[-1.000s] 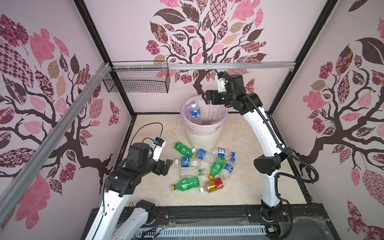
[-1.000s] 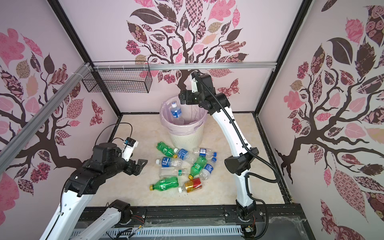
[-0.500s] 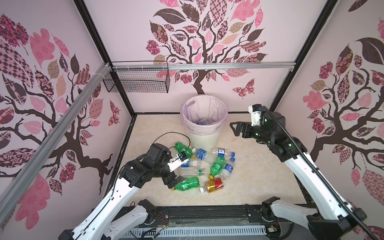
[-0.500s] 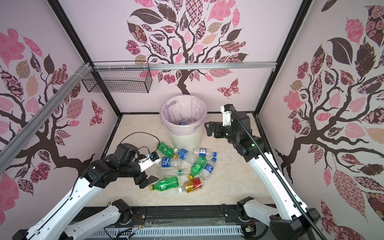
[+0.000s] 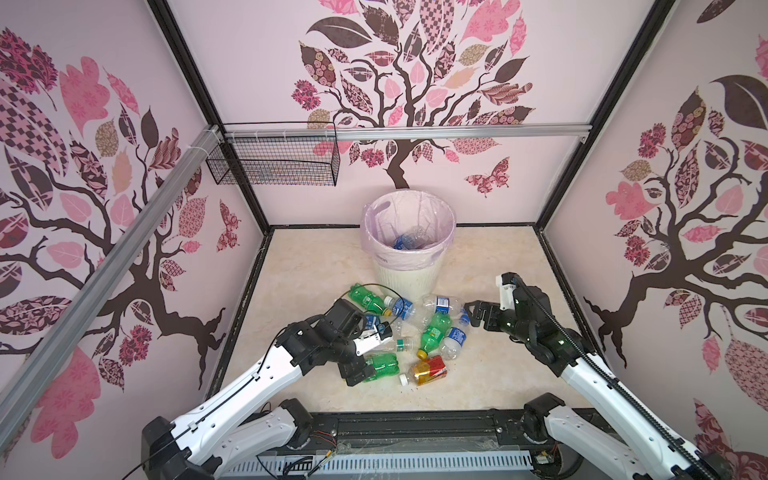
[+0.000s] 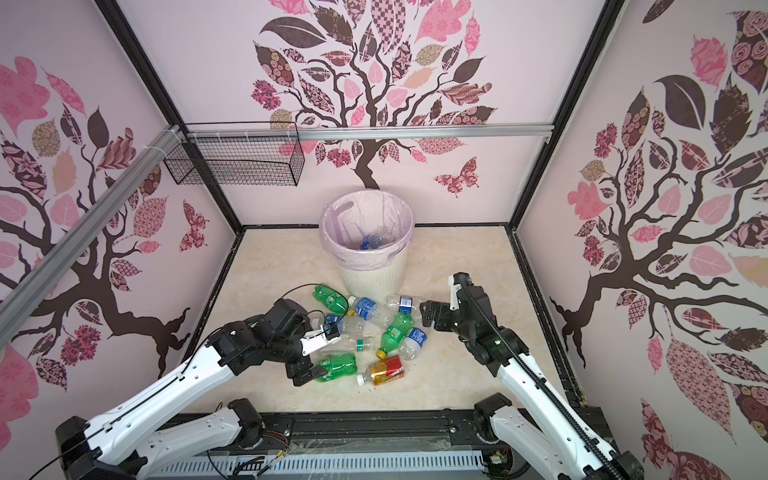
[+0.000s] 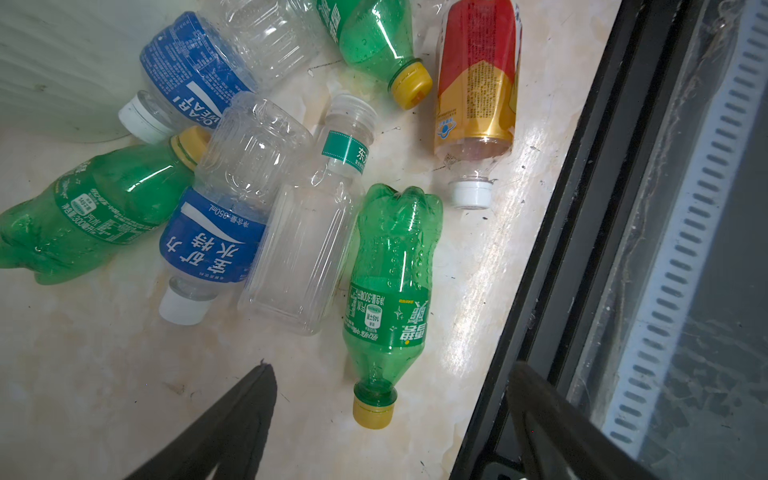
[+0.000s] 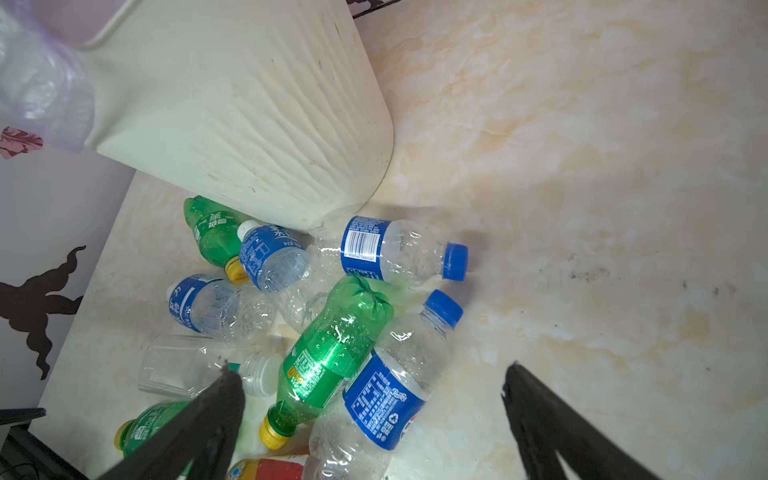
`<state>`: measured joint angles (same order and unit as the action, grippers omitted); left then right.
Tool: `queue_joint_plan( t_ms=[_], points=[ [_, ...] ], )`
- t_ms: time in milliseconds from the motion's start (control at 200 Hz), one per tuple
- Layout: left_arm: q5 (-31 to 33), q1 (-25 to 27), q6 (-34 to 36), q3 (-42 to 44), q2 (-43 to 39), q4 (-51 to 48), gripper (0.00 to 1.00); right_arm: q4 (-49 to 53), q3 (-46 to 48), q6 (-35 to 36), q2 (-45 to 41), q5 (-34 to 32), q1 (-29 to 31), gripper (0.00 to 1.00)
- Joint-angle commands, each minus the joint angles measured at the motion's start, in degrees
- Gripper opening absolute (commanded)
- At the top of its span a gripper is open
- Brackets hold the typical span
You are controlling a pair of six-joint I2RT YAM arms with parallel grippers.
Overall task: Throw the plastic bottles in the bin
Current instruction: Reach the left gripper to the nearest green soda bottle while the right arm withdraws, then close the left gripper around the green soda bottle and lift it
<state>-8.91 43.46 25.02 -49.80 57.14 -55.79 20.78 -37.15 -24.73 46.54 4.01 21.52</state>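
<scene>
Near the tabletop's (image 5: 490, 257) front middle, before the bin (image 5: 405, 278) | right gripper (image 5: 476, 318) is back down from the bin, wide open, empty | left gripper (image 7: 390, 370) now hovers open over a green bottle (image 7: 390, 266) | plastic bottles (image 5: 432, 328) mostly lie piled here, few binned.

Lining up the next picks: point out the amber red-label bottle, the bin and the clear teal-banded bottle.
amber red-label bottle (image 5: 434, 365), in a top view, on its red label
bin (image 5: 405, 278), in a top view, on its ribbed cream wall
clear teal-banded bottle (image 7: 303, 249), left wrist view, on its clear body
</scene>
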Motion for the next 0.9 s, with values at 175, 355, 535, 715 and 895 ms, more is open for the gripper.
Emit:
queue_joint_plan(
  t_ms=[175, 355, 535, 715, 895],
  points=[
    [3.8, 1.8, -1.9, 3.3, 3.9, 7.5, 0.91, -3.8, 2.5, -1.4, -2.1, -3.7, -0.2, 1.00],
    [5.1, 4.0, -1.8, 4.1, 7.9, 8.4, 0.90, -4.4, 3.6, -1.6, -3.0, -4.8, -0.2, 1.00],
    [5.6, 4.2, -2.1, 4.5, 11.9, 10.7, 0.88, -5.0, 4.0, -2.2, -4.2, -5.1, -0.2, 1.00],
    [4.7, 4.4, -2.3, 5.0, 16.1, 12.7, 0.86, -4.9, 4.0, -2.0, -4.5, -4.9, -0.2, 1.00],
    [4.1, 4.7, -2.0, 5.0, 19.0, 12.6, 0.86, -5.0, 4.4, -2.0, -5.2, -5.4, -0.2, 1.00]
  ],
)
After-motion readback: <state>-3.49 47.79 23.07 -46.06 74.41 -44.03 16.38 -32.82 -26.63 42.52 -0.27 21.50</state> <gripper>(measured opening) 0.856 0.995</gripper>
